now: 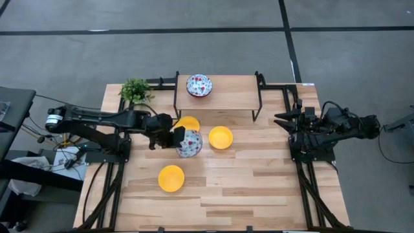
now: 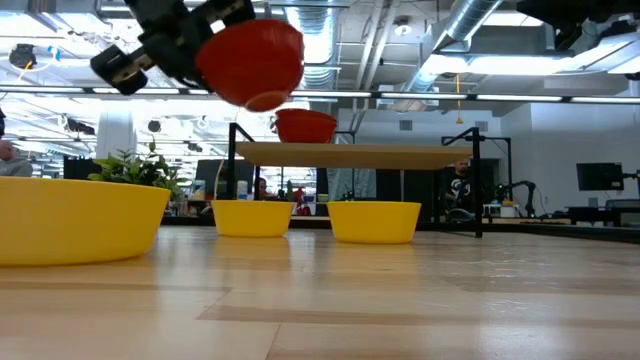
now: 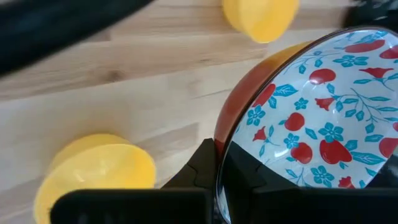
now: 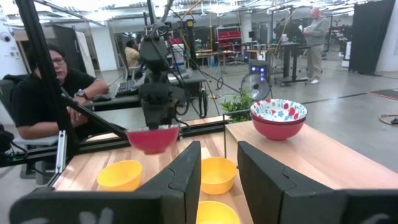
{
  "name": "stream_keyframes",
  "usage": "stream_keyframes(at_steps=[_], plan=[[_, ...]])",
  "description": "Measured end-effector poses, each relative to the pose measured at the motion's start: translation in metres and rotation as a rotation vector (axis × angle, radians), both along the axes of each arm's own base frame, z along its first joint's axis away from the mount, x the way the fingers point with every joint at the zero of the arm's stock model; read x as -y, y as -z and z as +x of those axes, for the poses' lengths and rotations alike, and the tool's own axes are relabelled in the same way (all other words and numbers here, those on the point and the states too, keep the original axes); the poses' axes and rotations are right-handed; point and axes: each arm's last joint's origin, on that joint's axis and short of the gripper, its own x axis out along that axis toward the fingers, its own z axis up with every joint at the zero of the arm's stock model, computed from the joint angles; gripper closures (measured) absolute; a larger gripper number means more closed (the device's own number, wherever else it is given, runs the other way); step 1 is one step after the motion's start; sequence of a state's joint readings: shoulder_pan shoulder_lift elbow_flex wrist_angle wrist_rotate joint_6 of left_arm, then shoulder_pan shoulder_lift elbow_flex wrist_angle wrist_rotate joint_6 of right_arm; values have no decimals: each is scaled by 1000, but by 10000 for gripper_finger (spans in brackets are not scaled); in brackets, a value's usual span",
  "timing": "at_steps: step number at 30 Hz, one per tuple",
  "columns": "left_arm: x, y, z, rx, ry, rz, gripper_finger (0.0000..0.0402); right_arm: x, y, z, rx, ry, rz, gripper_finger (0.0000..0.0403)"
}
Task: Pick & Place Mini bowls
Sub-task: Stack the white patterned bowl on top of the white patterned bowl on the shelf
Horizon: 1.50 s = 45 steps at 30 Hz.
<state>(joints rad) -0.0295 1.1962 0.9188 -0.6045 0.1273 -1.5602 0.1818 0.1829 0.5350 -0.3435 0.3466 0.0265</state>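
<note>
A glossy round floral bowl [image 1: 189, 143] is clamped at its rim by the left gripper [image 1: 173, 138]; smooth yellow bowls [image 1: 220, 137] lie just beyond the fingers. The right gripper [image 1: 282, 118] is parked with fingers apart.

No legible text, labels, brand marks, numbers or signs appear in any view. The floral bowls [image 1: 199, 85] carry a red-and-blue pattern only, with no lettering. The yellow bowls [image 1: 220, 137] are plain. The worktop [image 1: 259, 181] surface shows bare wood grain without markings. The arms show no readable markings. Equipment and fittings in the room behind the worktop are too small or blurred for any characters to be read.
</note>
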Motion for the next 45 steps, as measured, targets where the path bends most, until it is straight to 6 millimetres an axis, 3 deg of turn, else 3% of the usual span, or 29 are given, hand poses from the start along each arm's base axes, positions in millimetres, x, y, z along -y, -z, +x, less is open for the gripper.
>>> stream_keyframes(at_steps=[9,20,27,36,45], plan=[[-19,-36,-1,181,-25,54,392,2,0,0,0,61,-1,308],[-67,-92,8,342,-38,286,392,2,0,0,-1,74,-1,308],[-111,-112,19,374,-21,392,392,2,2,0,-15,75,-3,308],[-164,-125,43,407,57,384,392,2,2,0,-22,74,-5,308],[-199,-150,33,344,34,387,392,2,2,0,-25,74,-13,308]])
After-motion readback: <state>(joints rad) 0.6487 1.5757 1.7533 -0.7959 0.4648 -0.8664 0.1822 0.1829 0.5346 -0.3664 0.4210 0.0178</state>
